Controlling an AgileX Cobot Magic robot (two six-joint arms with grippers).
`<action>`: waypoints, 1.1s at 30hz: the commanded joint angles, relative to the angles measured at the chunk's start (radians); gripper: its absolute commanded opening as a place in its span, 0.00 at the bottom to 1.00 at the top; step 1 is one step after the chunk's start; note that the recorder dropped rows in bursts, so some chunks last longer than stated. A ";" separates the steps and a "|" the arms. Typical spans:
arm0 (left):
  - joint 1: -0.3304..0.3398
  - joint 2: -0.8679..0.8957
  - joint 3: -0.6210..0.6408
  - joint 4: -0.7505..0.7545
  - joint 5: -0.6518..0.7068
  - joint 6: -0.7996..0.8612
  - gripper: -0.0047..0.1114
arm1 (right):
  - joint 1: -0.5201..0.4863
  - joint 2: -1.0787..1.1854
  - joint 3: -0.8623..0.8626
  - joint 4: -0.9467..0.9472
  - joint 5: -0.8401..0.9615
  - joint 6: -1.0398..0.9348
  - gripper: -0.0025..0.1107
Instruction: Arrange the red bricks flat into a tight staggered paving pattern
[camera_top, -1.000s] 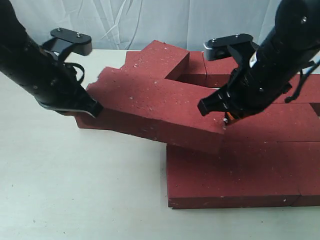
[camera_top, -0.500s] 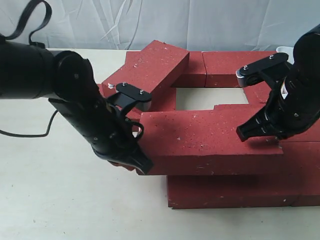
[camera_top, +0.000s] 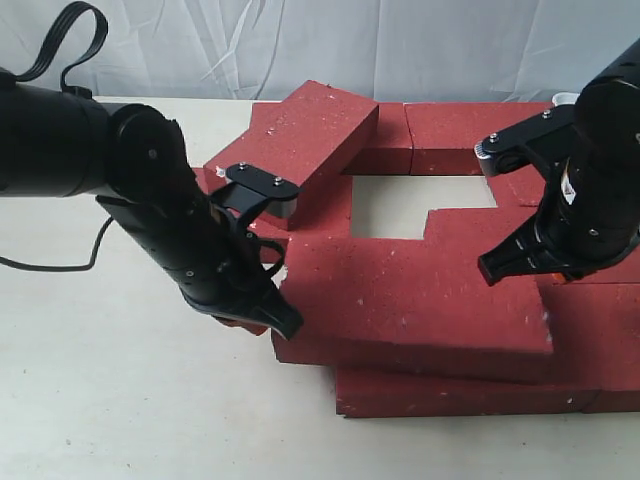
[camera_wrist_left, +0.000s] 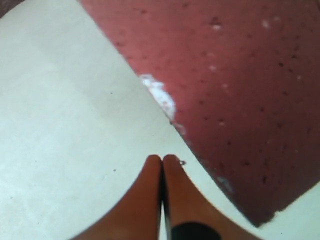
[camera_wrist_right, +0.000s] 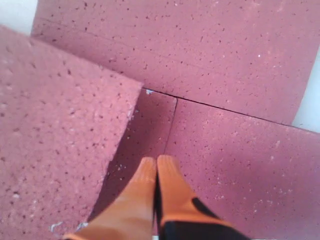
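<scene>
Several red bricks lie flat in a group on the pale table (camera_top: 120, 400). One red brick (camera_top: 420, 300) rests askew on top of the front row (camera_top: 470, 390). Another brick (camera_top: 310, 130) lies skewed at the back left. My left gripper (camera_top: 285, 322) is shut and empty, low by the top brick's left end; in the left wrist view its tips (camera_wrist_left: 162, 159) sit over the table beside the brick's chipped edge (camera_wrist_left: 240, 90). My right gripper (camera_top: 490, 270) is shut and empty at that brick's far right end; its tips (camera_wrist_right: 157, 161) hover over laid bricks (camera_wrist_right: 240, 165) beside the raised brick (camera_wrist_right: 55, 130).
A rectangular gap (camera_top: 400, 205) in the middle of the bricks shows the bare table. A white curtain (camera_top: 320, 40) hangs behind the table. A small white object (camera_top: 566, 98) peeks out at the back right. A black cable (camera_top: 70, 30) loops above the left arm.
Earlier the loose brick went from tilted across the back to lying on the front row. The left arm swung forward with it. Lately the brick turned slightly.
</scene>
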 joint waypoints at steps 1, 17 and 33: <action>0.011 -0.008 -0.005 0.003 0.023 -0.001 0.04 | 0.003 -0.008 -0.006 -0.023 0.008 0.009 0.01; 0.111 -0.151 -0.016 0.096 0.025 -0.004 0.04 | 0.003 -0.008 -0.061 -0.019 -0.048 0.021 0.01; 0.409 -0.181 -0.021 0.039 -0.126 -0.004 0.04 | 0.003 0.176 -0.364 0.153 -0.252 -0.065 0.01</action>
